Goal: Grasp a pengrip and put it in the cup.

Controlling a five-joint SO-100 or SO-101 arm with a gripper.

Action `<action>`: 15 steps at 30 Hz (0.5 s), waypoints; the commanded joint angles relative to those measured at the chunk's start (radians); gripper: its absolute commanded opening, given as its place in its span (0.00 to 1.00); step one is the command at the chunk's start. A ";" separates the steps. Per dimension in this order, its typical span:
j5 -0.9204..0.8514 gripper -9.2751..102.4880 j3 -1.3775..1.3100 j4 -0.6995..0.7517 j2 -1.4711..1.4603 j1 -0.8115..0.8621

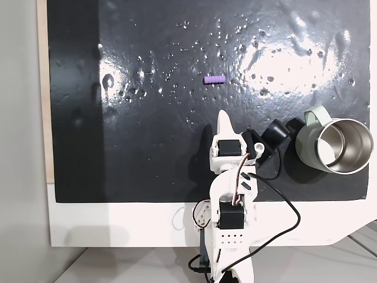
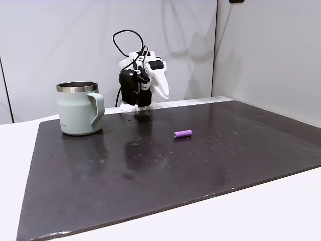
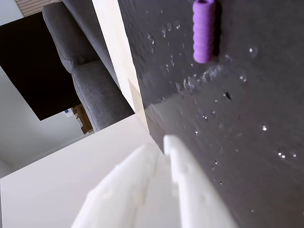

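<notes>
**Pengrip lies loose on the dark mat**

Pengrip [image 1: 214, 79] rests on its side on the black mat [image 1: 147, 135], well apart from the cup [image 1: 333, 147], which stands upright near the arm. The gripper [image 3: 164, 142] hangs above the mat, jaws closed and empty.

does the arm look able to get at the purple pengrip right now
Probably yes. The pengrip lies alone on the black mat, with nothing between it and the end effector; the cup stands off to the side.
</notes>
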 commanded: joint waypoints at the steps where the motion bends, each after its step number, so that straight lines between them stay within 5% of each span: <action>1: 0.028 0.09 0.041 0.008 0.014 0.011; 15: 0.012 0.09 0.040 -0.002 0.014 0.003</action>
